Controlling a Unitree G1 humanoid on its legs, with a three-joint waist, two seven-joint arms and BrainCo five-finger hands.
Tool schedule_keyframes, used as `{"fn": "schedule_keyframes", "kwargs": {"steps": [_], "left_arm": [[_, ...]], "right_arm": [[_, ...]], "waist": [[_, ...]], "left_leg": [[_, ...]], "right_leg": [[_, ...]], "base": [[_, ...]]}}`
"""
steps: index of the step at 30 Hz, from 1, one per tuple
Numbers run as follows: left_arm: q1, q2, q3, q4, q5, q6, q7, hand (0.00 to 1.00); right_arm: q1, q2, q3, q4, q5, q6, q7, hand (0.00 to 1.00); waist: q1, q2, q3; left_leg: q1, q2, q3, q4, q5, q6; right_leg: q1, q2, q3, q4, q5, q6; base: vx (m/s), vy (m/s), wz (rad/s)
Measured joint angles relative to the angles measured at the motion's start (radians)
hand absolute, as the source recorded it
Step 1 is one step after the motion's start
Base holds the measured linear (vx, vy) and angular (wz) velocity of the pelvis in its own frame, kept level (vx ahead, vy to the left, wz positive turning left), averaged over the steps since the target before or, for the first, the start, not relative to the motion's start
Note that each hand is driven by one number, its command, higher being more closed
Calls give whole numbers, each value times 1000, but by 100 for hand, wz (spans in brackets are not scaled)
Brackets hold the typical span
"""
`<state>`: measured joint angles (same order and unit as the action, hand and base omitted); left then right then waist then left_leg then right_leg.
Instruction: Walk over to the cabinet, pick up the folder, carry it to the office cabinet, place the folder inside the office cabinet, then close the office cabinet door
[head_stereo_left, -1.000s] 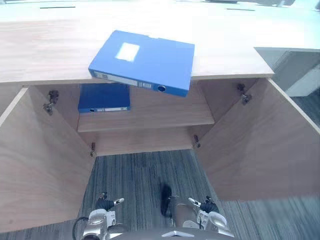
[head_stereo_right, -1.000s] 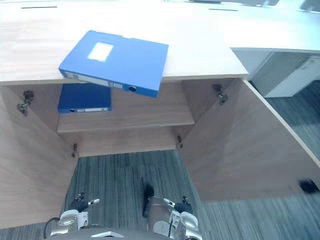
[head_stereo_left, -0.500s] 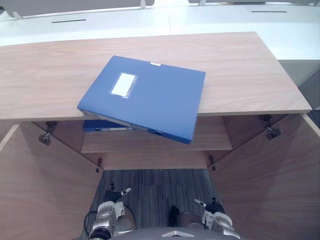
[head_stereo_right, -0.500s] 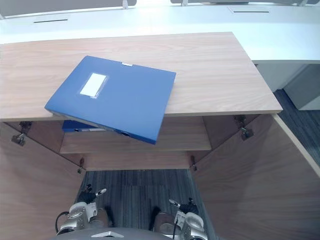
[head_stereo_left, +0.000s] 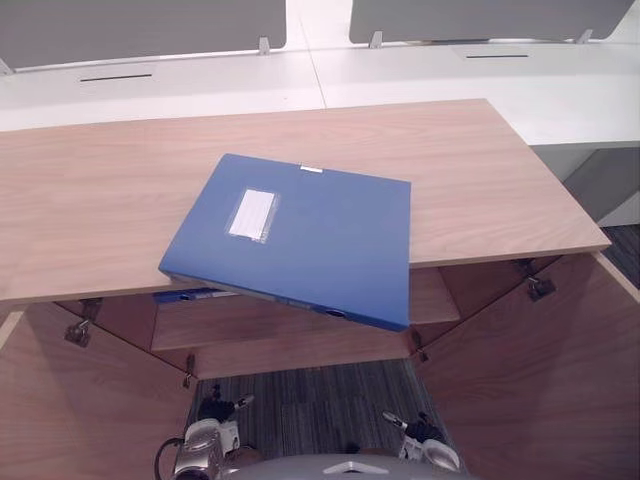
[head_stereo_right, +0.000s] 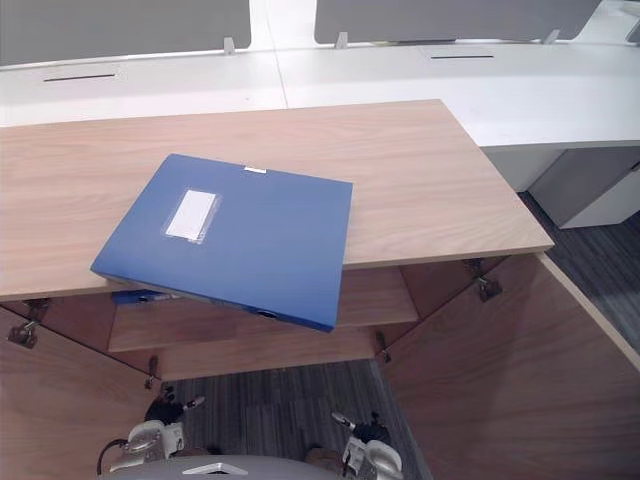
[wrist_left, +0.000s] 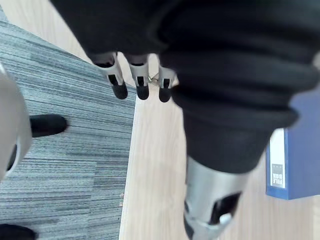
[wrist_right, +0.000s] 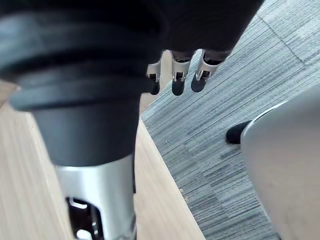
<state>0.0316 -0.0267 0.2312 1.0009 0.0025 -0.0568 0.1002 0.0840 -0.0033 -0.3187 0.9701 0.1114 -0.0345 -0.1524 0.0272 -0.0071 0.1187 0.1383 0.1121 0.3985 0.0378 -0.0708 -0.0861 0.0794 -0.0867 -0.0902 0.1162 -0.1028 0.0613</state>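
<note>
A blue folder (head_stereo_left: 320, 240) with a white label lies flat on the wooden cabinet top (head_stereo_left: 100, 200), its near corner jutting out past the front edge. Under it the cabinet stands open, and a second blue folder (head_stereo_left: 185, 296) lies on the inner shelf (head_stereo_left: 250, 320), mostly hidden by the top. My left hand (head_stereo_left: 205, 437) and right hand (head_stereo_left: 425, 452) hang low by the floor, well short of the folder. In the wrist views the left hand's fingers (wrist_left: 141, 82) and the right hand's fingers (wrist_right: 175, 75) are relaxed and hold nothing.
Both cabinet doors are swung out toward me, the left door (head_stereo_left: 60, 400) and the right door (head_stereo_left: 560, 380), flanking a strip of grey carpet (head_stereo_left: 320, 400). White desks (head_stereo_left: 200, 85) with grey partitions (head_stereo_left: 140, 25) run behind the cabinet.
The whole picture has shifted: the camera now looks more onto the cabinet top and less into the shelf. The folder lies where it was, and both hands stay low.
</note>
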Motion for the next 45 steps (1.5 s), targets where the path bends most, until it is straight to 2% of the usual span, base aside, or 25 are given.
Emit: {"fn": "schedule_keyframes", "kwargs": {"steps": [6, 11, 12, 15, 17, 18, 20, 26, 32, 36, 38, 45], "left_arm": [[64, 14, -19, -85, -35, -5, 4, 0], [179, 29, -24, -355, -78, -11, 16, 0], [214, 34, -37, -460, -91, -22, 25, 0], [250, 35, -41, -566, -106, -33, 26, 0], [314, 35, -65, -726, -110, -38, 27, 0], [323, 35, -70, -754, -110, -39, 27, 0], [369, 34, -82, -914, -107, -59, 27, 0], [409, 26, -76, -1175, -108, -116, 32, 0], [413, 14, -74, -1346, -94, -152, 54, 0], [406, 32, -76, -1390, -9, -170, 94, 0], [386, 74, -76, -1390, 90, -169, 125, 0], [307, 164, -121, -1425, 316, -168, 190, 0]], "right_arm": [[6, -11, 21, -2, 0, -1, -1, 0], [23, -13, 57, -40, -1, -1, -1, 0], [36, -14, 75, -68, 0, -4, -1, 0], [53, -10, 89, -98, 0, -5, 0, 0], [68, -9, 112, -121, 0, -5, 0, 0], [73, -7, 112, -130, 0, -5, 0, 0], [83, -5, 120, -142, 0, -7, 0, 0], [107, 3, 127, -170, -1, -7, 0, 0], [106, 3, 112, -164, -1, -7, 0, 0], [93, -8, 112, -118, -2, -13, 0, 0], [84, -16, 116, -81, -2, -21, 1, 0], [65, -53, 141, -40, -6, -31, 0, 0]], "waist": [[0, 3, -1], [7, 2, 0], [8, 2, 0], [13, 3, 0], [21, 2, -1], [23, 3, -2], [25, -1, -5], [37, -4, -19], [39, 7, -18], [38, 18, -28], [31, 21, -29], [18, 37, -38]], "left_leg": [[25, -9, -17, -30, 21, 12], [42, -40, -40, -82, 59, 31], [50, -51, -52, -109, 75, 38], [52, -58, -68, -121, 78, 43], [51, -63, -73, -121, 78, 44], [51, -64, -74, -121, 78, 44], [54, -70, -84, -121, 78, 44], [56, -68, -109, -89, 76, 47], [81, -70, -129, -89, 69, 46], [93, -69, -134, -93, 64, 46], [93, -69, -139, -92, 65, 46], [103, -69, -140, -95, 66, 45]], "right_leg": [[21, 3, 7, -27, 24, 0], [20, -16, 12, -33, 31, 16], [21, -26, -3, -34, 25, 17], [23, -33, -7, -30, 26, 20], [28, -40, -8, -27, 21, 29], [29, -41, -9, -27, 21, 30], [37, -49, -12, -24, 19, 35], [65, -56, -35, -17, 21, 45], [103, -53, -55, -28, 15, 46], [118, -50, -55, -27, 6, 44], [120, -46, -55, -29, 6, 43], [129, -42, -42, -35, 7, 42]], "base": [[-95, -22, -3], [-163, 10, 7], [-167, 8, 24], [-135, 15, 13], [-97, 16, 1], [-56, 24, 5], [-4, 35, 12], [60, 13, 12], [41, -5, 10], [-21, -4, 2], [0, 0, 0], [-2, 2, -1]]}}
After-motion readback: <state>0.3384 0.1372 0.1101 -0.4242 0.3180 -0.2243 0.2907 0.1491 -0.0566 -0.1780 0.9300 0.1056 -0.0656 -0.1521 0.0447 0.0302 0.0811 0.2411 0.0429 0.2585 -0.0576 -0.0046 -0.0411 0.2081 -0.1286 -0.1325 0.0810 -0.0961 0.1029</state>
